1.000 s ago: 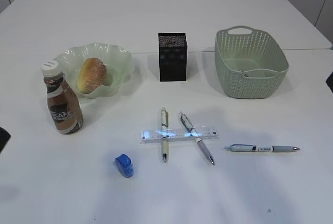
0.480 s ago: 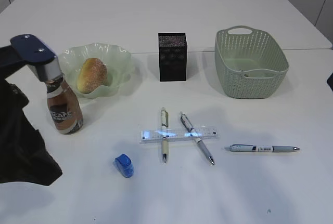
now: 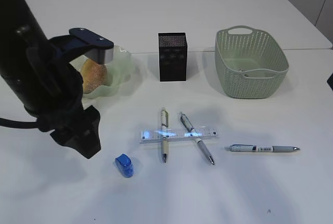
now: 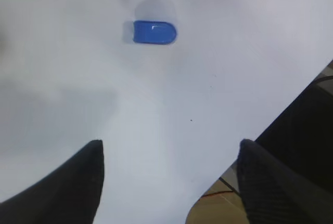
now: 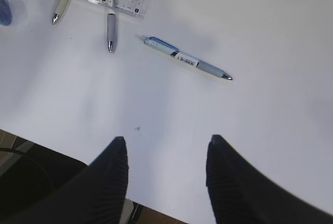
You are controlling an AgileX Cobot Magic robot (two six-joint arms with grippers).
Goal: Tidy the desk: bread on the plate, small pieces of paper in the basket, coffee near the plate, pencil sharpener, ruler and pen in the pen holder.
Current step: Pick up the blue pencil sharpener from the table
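Pencil sharpener point(image 3: 124, 165), blue, lies on the table point(image 3: 234, 193) toward the front-left, just right of and below the left arm point(image 3: 47, 83) in the exterior view. In left wrist view the sharpener point(image 4: 154, 32) sits well ahead of the left gripper point(image 4: 169, 180), fingers wide apart, holding nothing, over the table. Bread point(image 3: 94, 75) on the green plate point(image 3: 122, 68), back-left, partly hidden by arm. Pen holder point(image 3: 172, 56), black, back-centre. Ruler point(image 3: 178, 134) lies across two pens point(image 3: 164, 141) mid-table, front of holder. Third pen point(image 3: 264, 148) alone to the right, apart from ruler. Basket point(image 3: 250, 63) back-right. Right gripper point(image 5: 166, 174) also spread, empty, near front edge; the lone pen point(image 5: 186, 58) ahead of it, not touching.
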